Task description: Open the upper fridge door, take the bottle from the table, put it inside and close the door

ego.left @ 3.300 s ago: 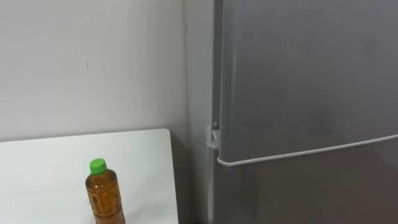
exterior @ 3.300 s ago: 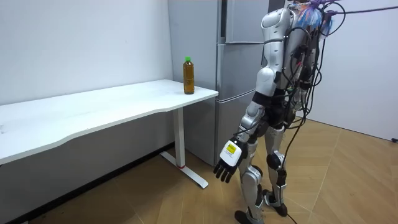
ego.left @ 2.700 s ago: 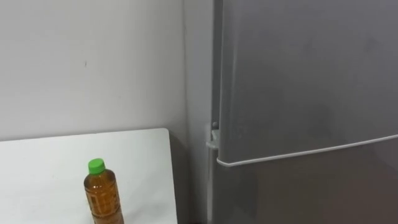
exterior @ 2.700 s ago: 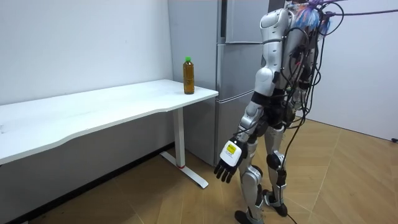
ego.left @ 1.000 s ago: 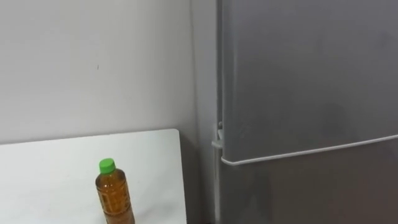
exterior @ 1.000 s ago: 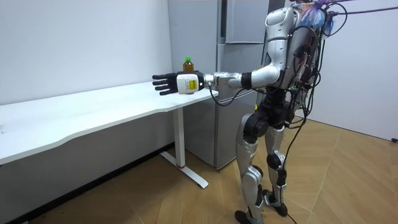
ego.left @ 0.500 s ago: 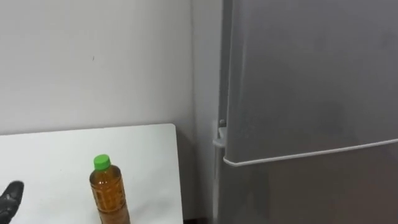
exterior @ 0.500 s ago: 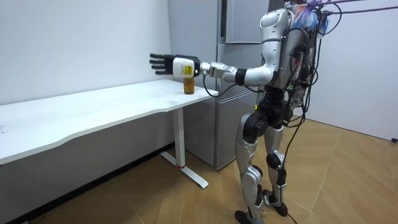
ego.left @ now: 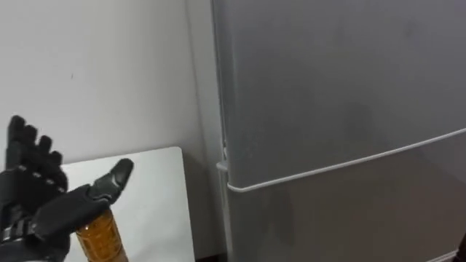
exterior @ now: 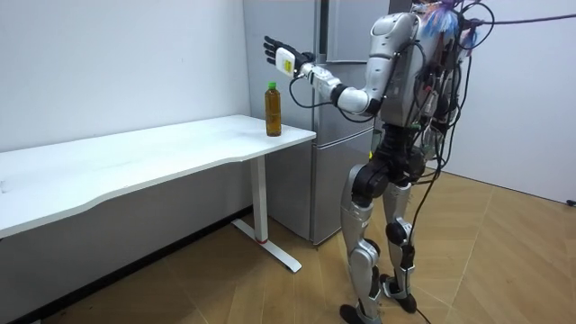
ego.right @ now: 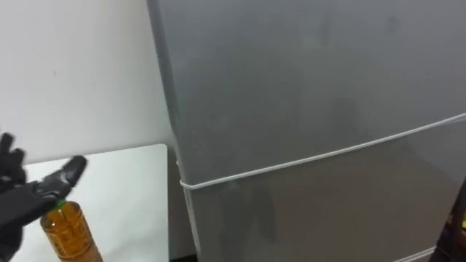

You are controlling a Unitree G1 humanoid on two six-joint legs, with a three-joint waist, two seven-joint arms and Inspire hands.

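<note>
A brown bottle (ego.left: 102,240) with a green cap stands upright near the right end of the white table (ego.left: 156,189), just left of the grey fridge (ego.left: 328,94). My left hand (ego.left: 36,196) is raised in front of and above the bottle, open, fingers spread and thumb pointing right; it hides the cap and holds nothing. In the room view the left hand (exterior: 281,54) hangs in the air above the bottle (exterior: 273,110), close to the fridge's (exterior: 337,90) upper door, which is closed. I stand facing the fridge at the table's end.
A white seam (ego.left: 335,164) separates the fridge's upper and lower doors, both closed. A plain white wall (ego.left: 109,73) runs behind the table (exterior: 135,157). Wooden floor (exterior: 270,297) lies open around me.
My left arm swung up from beside my leg, reached out over the table, then rose above the bottle toward the upper fridge door. The eye view shifted; the bottle has not moved.
</note>
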